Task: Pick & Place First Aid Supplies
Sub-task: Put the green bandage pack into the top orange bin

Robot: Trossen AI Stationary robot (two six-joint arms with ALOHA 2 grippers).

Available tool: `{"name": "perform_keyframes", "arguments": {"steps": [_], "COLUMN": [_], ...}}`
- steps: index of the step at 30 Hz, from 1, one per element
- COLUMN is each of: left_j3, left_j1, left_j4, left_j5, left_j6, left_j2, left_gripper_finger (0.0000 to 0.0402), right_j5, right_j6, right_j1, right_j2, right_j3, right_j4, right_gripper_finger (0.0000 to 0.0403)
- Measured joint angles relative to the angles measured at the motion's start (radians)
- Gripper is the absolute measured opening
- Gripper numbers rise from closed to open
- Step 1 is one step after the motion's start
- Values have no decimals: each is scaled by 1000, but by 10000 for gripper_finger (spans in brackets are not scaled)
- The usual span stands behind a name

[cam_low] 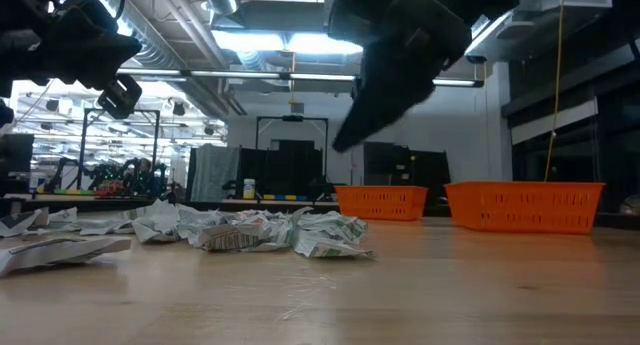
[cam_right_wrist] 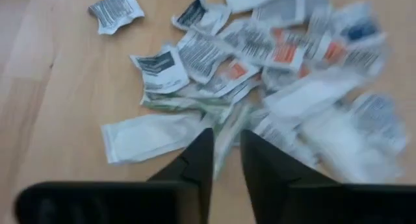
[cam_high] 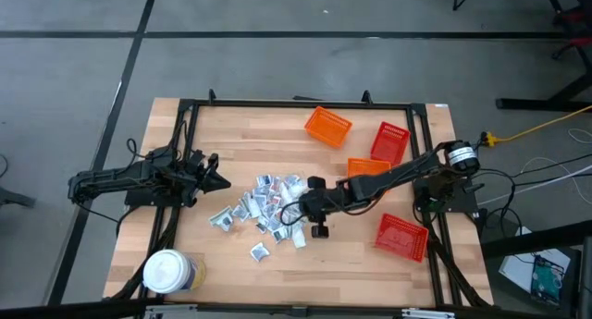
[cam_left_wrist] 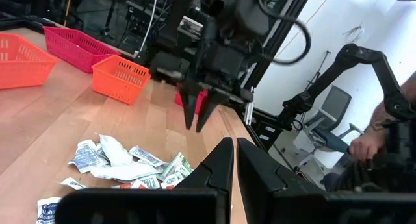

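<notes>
Loads of first aid sachets (cam_high: 264, 208) piled mid-worktop (cam_high: 370, 254); right claw (cam_right_wrist: 224, 149) hangs over them, fingers slightly apart, holding nothing, left claw (cam_left_wrist: 229, 160) pinched closed at the side

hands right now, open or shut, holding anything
left hand: shut, empty, waiting at the table's left edge.
right hand: slightly open over the packets, holding nothing.
</notes>
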Motion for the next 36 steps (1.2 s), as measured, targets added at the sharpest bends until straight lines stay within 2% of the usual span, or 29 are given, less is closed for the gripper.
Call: {"name": "perform_keyframes", "arguments": {"steps": [6, 11, 24, 28, 31, 36], "left_j3": [0, 0, 0, 0, 0, 0], "left_j1": [0, 0, 0, 0, 0, 0], "left_j4": [0, 0, 0, 0, 0, 0], "left_j5": [0, 0, 0, 0, 0, 0], "left_j6": [0, 0, 0, 0, 0, 0], "left_j2": [0, 0, 0, 0, 0, 0], "left_gripper_finger": [15, 15, 15, 15, 16, 15], "right_j5": [0, 1, 1, -58, -111, -115], "right_j6": [134, 177, 202, 202, 200, 195], "right_j1": [35, 40, -8, -30, -34, -32], "right_j2": [43, 62, 156, 156, 155, 155], "right_j3": [0, 0, 0, 0, 0, 0], "right_j4": [-18, -28, 2, 11, 18, 22], "right_gripper_finger": [163, 178, 170, 165, 147, 96]}}
